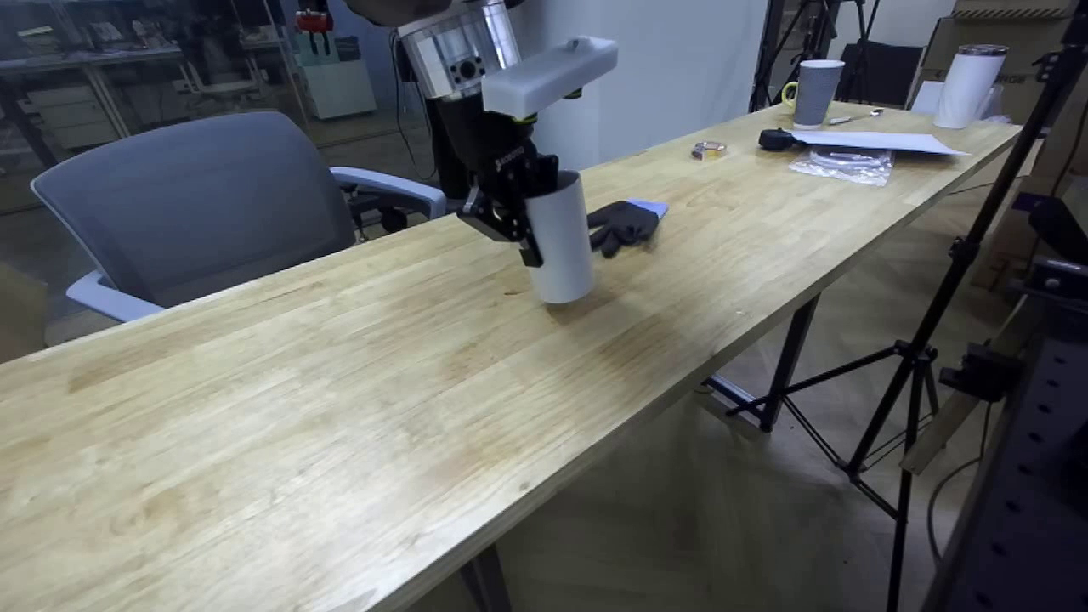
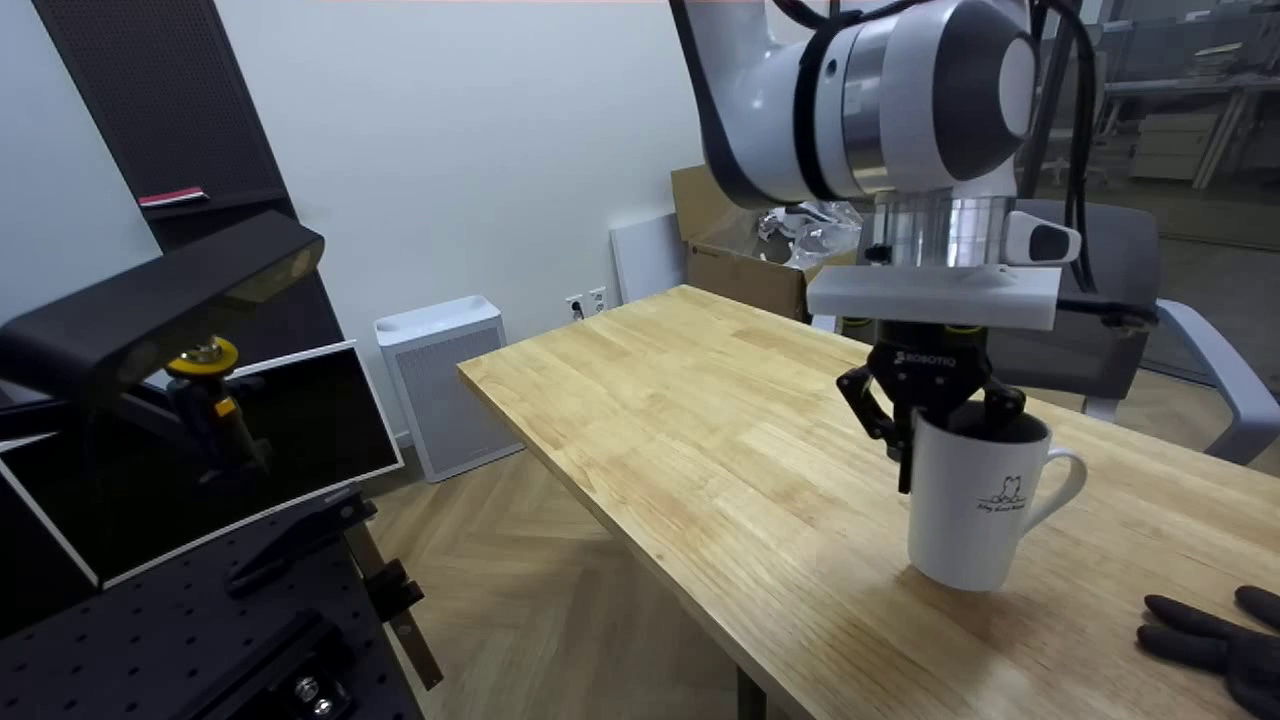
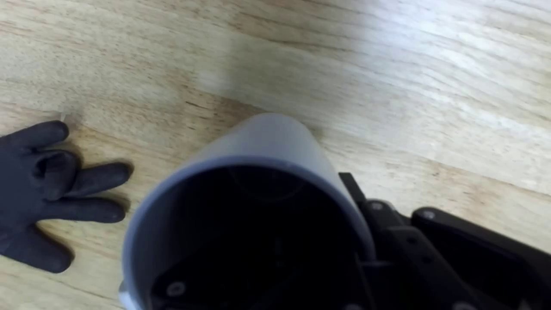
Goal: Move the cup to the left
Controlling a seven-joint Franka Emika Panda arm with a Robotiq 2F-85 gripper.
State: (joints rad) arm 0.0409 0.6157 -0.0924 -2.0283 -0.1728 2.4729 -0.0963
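Observation:
The cup is a tall white mug, seen in both exterior views (image 1: 563, 251) (image 2: 962, 515) and from above in the wrist view (image 3: 275, 135). Its handle (image 2: 1062, 490) and a small dark print show in an exterior view. The mug leans slightly, with its base at or just above the table; I cannot tell if it touches. My gripper (image 1: 534, 229) straddles the mug's wall, one finger outside and the other inside the mouth. It appears shut on that wall, also in the wrist view (image 3: 361, 228). The inner fingertip is hidden in the dark inside.
A dark glove (image 1: 625, 226) lies beside the mug on the wooden table (image 1: 340, 408). A grey patterned cup (image 1: 818, 95), a white tumbler (image 1: 969, 89), paper (image 1: 875, 141) and a plastic bag (image 1: 846, 164) are at the far end. A chair (image 1: 204, 212) stands at the table's edge.

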